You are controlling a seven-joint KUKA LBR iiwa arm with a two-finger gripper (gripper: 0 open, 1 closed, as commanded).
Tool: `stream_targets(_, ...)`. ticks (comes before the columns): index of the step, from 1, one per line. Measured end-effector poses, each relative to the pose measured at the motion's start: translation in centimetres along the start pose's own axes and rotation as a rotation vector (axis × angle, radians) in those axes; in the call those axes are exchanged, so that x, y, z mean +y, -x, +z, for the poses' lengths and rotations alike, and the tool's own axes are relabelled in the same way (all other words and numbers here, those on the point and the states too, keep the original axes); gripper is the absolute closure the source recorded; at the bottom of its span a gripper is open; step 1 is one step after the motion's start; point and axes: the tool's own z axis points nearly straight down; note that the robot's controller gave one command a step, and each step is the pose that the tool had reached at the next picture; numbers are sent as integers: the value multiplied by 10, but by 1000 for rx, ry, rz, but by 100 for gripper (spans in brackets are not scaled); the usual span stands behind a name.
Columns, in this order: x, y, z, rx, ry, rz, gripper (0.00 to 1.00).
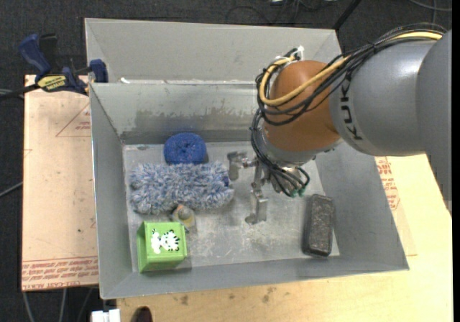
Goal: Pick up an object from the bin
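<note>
Camera view: your gripper (245, 192) hangs over bare floor at the middle of the bin (215, 101), its fingers spread with nothing between them. The nearest thing is the shaggy blue-and-white cloth (180, 187), just beside the gripper toward the bin's left wall as viewed, its long axis parallel to the back wall. The dark grey block (318, 223) lies farther off by the right wall, long axis front to back, so the cloth's near end looks like your shorter reach.

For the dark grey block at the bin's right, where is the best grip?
Probably the dark grey block at mid-length, across its narrow width, coming straight down: it lies flat and elongated, apart from other things, with bare bin floor beside it.
</note>
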Motion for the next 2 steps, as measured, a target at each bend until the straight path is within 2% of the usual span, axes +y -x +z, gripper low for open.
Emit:
stream_targets(1, 17, -9, 10, 6, 2, -17, 0)
stream_targets(2, 40, 40, 32, -4, -2, -132, 0)
